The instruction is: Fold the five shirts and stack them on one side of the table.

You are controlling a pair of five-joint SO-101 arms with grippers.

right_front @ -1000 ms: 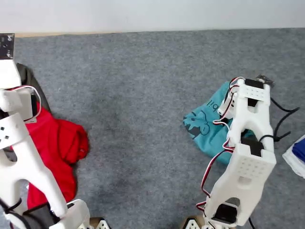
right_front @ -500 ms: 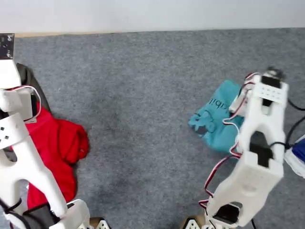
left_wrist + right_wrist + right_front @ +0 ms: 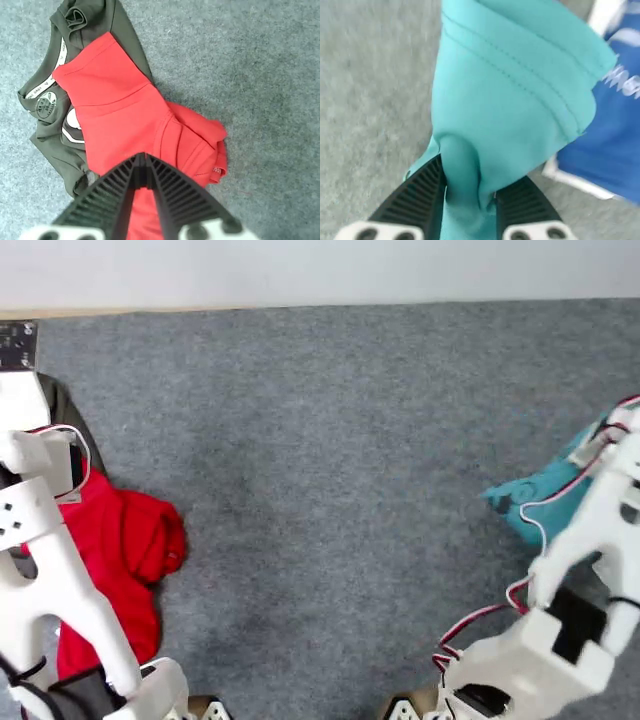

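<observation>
Teal shirt (image 3: 510,100) bunched in the right gripper (image 3: 470,177), jaws closed tight on it, blue shirt (image 3: 600,150) just beside, left arm well apart

A broad bare stretch of the grey felt-covered surface (image 3: 330,440) is left open through the middle and the far side. The left edge is blocked by a crumpled red cotton shirt (image 3: 125,545) laid over a dark olive shirt (image 3: 122,35). The right edge is blocked by a bunched teal cotton shirt (image 3: 520,498) just beside a blue-and-white garment (image 3: 602,150).
</observation>
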